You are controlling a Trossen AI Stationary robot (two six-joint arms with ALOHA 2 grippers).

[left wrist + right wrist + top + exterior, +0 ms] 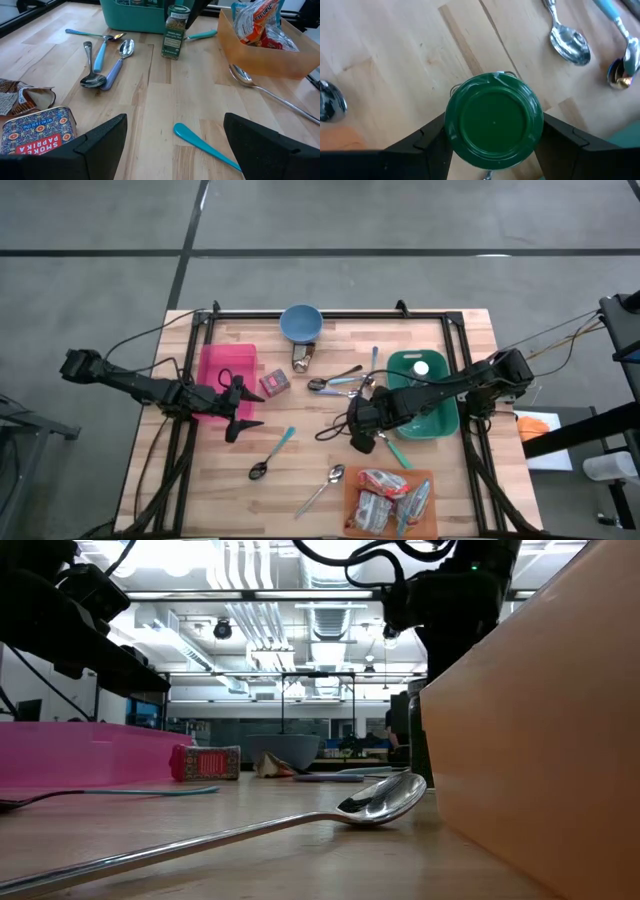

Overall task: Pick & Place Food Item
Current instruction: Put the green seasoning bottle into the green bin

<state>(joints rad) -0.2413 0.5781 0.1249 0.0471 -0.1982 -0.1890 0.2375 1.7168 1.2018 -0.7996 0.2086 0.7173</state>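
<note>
The right gripper (pixel 492 150) points down at a small spice jar (pixel 176 32) with a green lid (pixel 494 118); its two dark fingers (pixel 427 142) sit one on each side of the lid, very close to it, so they look closed around the jar; the jar stands upright on the wooden table (pixel 300 430), just at 9 o'clock of the green bin (pixel 425 405), near the middle of the table. At about 5 o'clock of the jar is an orange tray (pixel 392 502) full of food packets (pixel 260 25); a silver spoon (pixel 322 488) lies at 9 o'clock of that tray. A bunch of spoons (pixel 105 62) lies at about 11 o'clock of the jar.

The left gripper (pixel 237 412) waits over at 9 o'clock on the table, beside the pink bin (pixel 225 370); its fingers (pixel 100 140) are wide apart and hold nothing; a spoon with a teal handle (pixel 272 453) lies just past them at 5 o'clock. A red paprika tin (pixel 275 384) sits at 3 o'clock of the pink bin; a blue bowl (pixel 300 323) is at 12 o'clock on the table.
</note>
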